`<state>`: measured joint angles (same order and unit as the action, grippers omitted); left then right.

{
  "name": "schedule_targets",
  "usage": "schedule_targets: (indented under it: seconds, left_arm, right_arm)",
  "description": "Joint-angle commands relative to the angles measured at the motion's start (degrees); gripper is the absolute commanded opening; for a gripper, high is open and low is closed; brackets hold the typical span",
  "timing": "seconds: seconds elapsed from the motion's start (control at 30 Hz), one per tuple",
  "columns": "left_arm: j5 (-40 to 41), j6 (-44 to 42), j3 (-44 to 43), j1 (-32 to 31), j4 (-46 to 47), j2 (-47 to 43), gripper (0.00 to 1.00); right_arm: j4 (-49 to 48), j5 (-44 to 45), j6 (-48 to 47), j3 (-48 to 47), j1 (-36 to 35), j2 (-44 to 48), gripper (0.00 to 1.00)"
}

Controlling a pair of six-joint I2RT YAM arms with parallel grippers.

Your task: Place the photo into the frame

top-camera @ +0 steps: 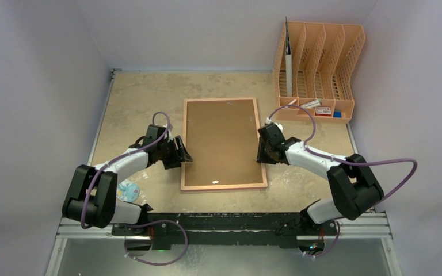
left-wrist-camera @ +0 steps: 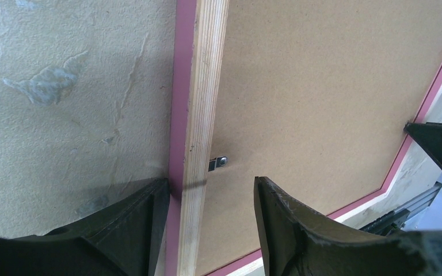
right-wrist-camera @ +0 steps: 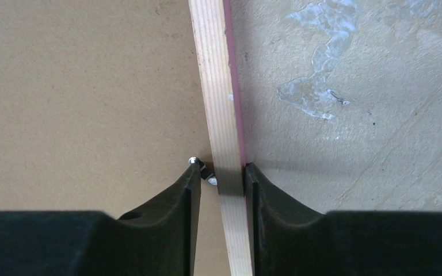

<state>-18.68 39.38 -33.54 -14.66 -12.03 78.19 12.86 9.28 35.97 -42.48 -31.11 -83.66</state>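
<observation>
Mottled beige table (top-camera: 138,103) fills the white-walled cell, with both arms reaching inward from its near edge. The left gripper (left-wrist-camera: 210,187) straddles the left rail of the frame (top-camera: 224,187). Its jaws stand fairly wide, the outer finger against the pink edge and the inner one hanging clear over the brown backing sheet (top-camera: 221,141). A small metal tab (left-wrist-camera: 218,162) sits just ahead of it, at the rail's inner side. Across the frame, the right gripper (right-wrist-camera: 218,169) brackets the opposite rail much more narrowly, with its outer finger at the pink edge and its inner fingertip beside a second tab (right-wrist-camera: 202,169). Whether it actually pinches the wood I cannot tell. The frame lies face down mid-table with the backing seated inside. The photo shows in no view, so it may be under the backing, but that is unconfirmed. This looks like the closing stage, either working the tabs or gripping the rails. Next likely comes a squared, even hold on both rails or a careful nudge of each tab. An orange file rack (top-camera: 316,63) stands at the far right corner.
</observation>
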Motion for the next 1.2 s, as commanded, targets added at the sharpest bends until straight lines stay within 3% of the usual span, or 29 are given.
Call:
schedule_targets:
  seconds: [0.0, 0.23, 0.4, 0.57, 0.63, 0.77, 0.83, 1.03, 1.17]
  left_arm:
    - [0.70, -1.19, 0.04, -0.46, -0.85, -0.33, 0.58]
    - [0.69, -1.22, 0.14, -0.46, -0.80, -0.32, 0.58]
    - [0.65, -1.19, 0.05, -0.46, -0.80, -0.32, 0.58]
    - [0.66, -1.23, 0.01, -0.46, -0.97, -0.50, 0.58]
    - [0.66, -1.23, 0.05, -0.46, -0.97, -0.50, 0.58]
    - [0.69, -1.31, -0.26, -0.46, -1.27, -0.57, 0.58]
    - [0.87, -1.31, -0.21, -0.46, -1.48, -0.75, 0.58]
    - [1.01, -1.19, -0.13, -0.46, -1.41, -0.85, 0.58]
    - [1.01, -1.23, -0.20, -0.46, -1.41, -0.85, 0.58]
  right_arm:
    - [1.46, 1.18, -0.32, -1.11, -0.26, -0.60, 0.28]
    - [1.29, -2.00, -1.57, -0.60, -0.27, 1.08, 0.23]
    - [-0.37, -2.42, -1.78, -0.18, -0.27, 1.29, 0.06]
    - [-1.43, -2.04, -1.58, -0.26, -0.26, 0.84, 0.03]
    - [-2.21, -1.73, -1.79, -0.29, -0.26, 1.39, 0.08]
    - [-0.77, -1.56, -1.77, -1.14, -0.26, 2.11, 0.36]
    - [0.08, -2.50, -2.22, -1.09, -0.26, 2.46, 0.44]
    - [0.63, -5.47, -2.84, 0.39, -0.29, 3.24, 0.45]
    - [1.27, -4.74, -3.03, 0.43, -0.26, 2.69, 0.37]
